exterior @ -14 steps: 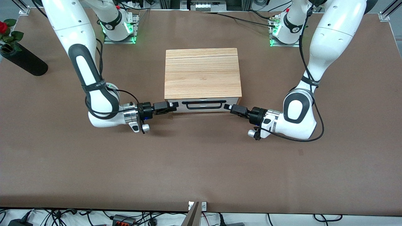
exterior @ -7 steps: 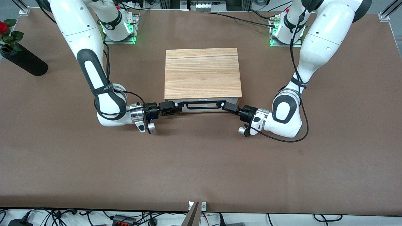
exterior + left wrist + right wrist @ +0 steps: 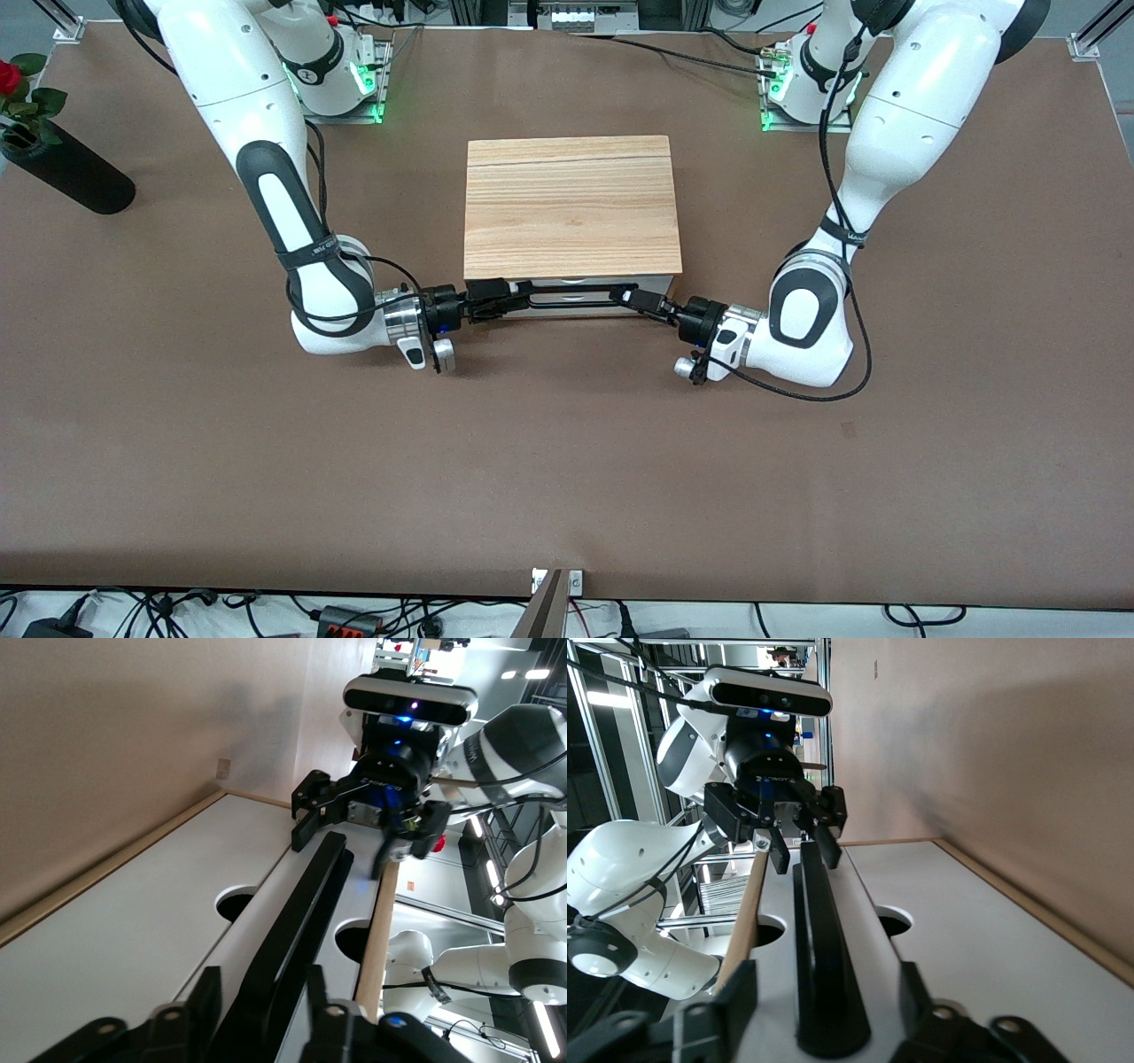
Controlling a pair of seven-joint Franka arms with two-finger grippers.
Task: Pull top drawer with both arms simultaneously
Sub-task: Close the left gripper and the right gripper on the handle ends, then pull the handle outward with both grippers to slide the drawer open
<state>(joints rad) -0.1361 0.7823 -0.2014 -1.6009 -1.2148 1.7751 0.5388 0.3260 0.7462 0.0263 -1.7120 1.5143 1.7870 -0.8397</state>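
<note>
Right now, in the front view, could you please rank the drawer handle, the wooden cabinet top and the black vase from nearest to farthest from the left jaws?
1. Drawer handle: the left jaws straddle its end.
2. Wooden cabinet top: just above the drawer.
3. Black vase: at the right arm's end of the table.

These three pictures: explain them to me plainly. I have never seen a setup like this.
Two white robot arms stand at a brown table. One picture looks down from a high camera facing them; the other two come from cameras on each arm's wrist. On the table sits a small wooden cabinet with a white top drawer, shut, carrying a black handle. The left gripper and right gripper have their fingers open around opposite ends of that handle, not yet closed on it. A black vase with a rose stands toward the right arm's end of the table.
</note>
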